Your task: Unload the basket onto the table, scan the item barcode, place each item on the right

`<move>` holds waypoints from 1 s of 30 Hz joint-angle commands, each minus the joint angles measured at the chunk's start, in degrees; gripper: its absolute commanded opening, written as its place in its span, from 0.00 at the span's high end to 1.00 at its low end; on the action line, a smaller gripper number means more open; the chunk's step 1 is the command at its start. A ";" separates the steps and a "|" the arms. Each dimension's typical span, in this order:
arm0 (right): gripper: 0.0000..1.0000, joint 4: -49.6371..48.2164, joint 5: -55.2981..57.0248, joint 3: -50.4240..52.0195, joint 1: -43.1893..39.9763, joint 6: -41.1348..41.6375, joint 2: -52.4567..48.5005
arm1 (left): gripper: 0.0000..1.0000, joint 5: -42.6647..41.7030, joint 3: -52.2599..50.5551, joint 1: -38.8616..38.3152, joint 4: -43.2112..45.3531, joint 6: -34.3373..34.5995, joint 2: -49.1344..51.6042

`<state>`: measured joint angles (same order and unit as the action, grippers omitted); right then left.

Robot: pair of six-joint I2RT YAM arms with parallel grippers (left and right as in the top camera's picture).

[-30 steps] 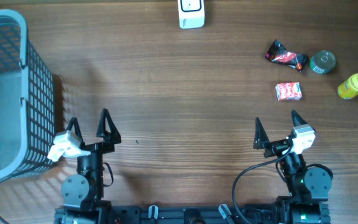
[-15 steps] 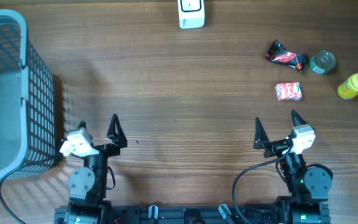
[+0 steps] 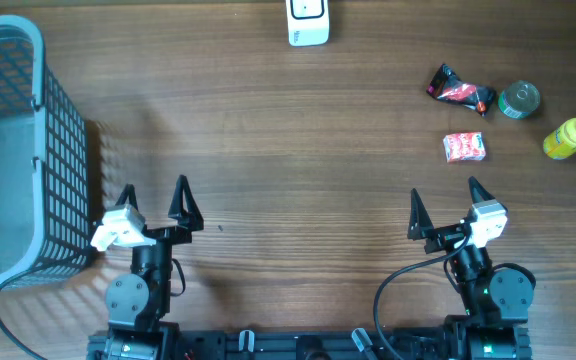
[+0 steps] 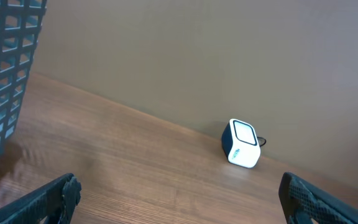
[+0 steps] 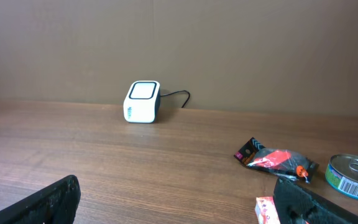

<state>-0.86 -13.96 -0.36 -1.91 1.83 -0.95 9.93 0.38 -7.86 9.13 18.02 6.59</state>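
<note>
Both hands are spread wide and empty at the near edge of the desk. The left hand is just right of the grey basket, and the right hand is near the goods on the right.

Four items could be scanned. A pink box lies closest, just beyond the right hand. Farther off are a black-and-red snack packet, a tin can and a yellow bottle. The scanner sits at the far edge near the middle, well apart from all of them, with its window facing up and toward the arms.

Several things could go wrong from here:

- The box lies flat and low, so the fingers may scrape the desk or push the box away instead of closing on it.
- A reach for the packet or can risks knocking a neighbour, since those two sit nearly touching.
- The bottle stands upright and may tip if nudged.
- A barcode shows only on the can's wall. The other items may reach the scanner with the code turned away or covered by a finger.
- The scanner looks light, so a clumsy approach could shove it.
</note>
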 commanded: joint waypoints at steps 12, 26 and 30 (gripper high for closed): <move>0.00 -0.33 -0.74 0.07 0.24 -0.24 0.15 | 0.00 -0.72 -0.04 0.96 -12.44 -1.11 -6.38; 0.00 -0.33 -0.74 0.07 0.24 -0.22 0.15 | 0.00 -0.70 -0.04 0.96 -12.44 -1.11 -6.32; 0.00 -0.33 -0.72 0.07 0.24 -0.22 0.15 | 0.00 -0.70 -0.04 0.96 -12.41 -1.11 -6.32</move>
<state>-0.86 -13.96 -0.36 -1.91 1.83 -0.95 9.52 0.36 -7.20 -3.01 17.82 0.80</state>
